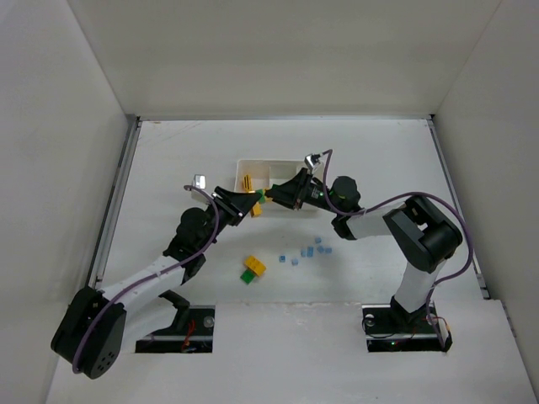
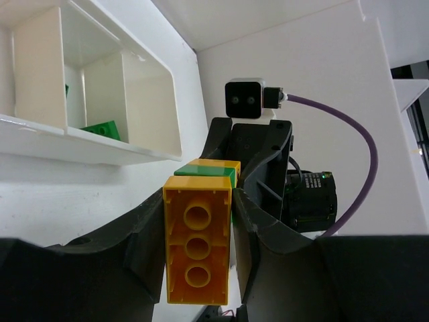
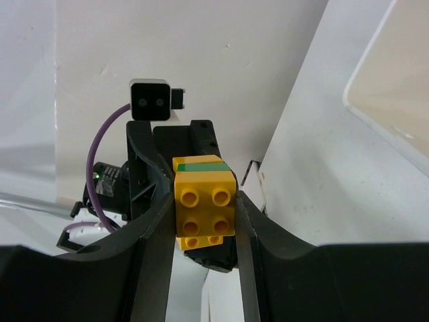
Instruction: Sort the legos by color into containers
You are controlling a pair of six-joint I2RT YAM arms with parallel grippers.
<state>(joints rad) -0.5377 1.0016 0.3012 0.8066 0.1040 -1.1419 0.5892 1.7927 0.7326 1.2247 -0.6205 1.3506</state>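
left of centre in the overhead frame, the left claw is clamped on the yellow end of a brick stack of yellow and green, held up in front of the white tray. the right claw grips the stack's other end from the right. a yellow brick stands in the tray's left compartment. at lower middle a yellow-green pair lies on the table, with tiny blue pieces to its right

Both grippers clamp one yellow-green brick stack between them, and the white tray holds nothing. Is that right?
No. The tray is not empty: the left wrist view shows a green brick in it. The left gripper and right gripper do clamp the stack.
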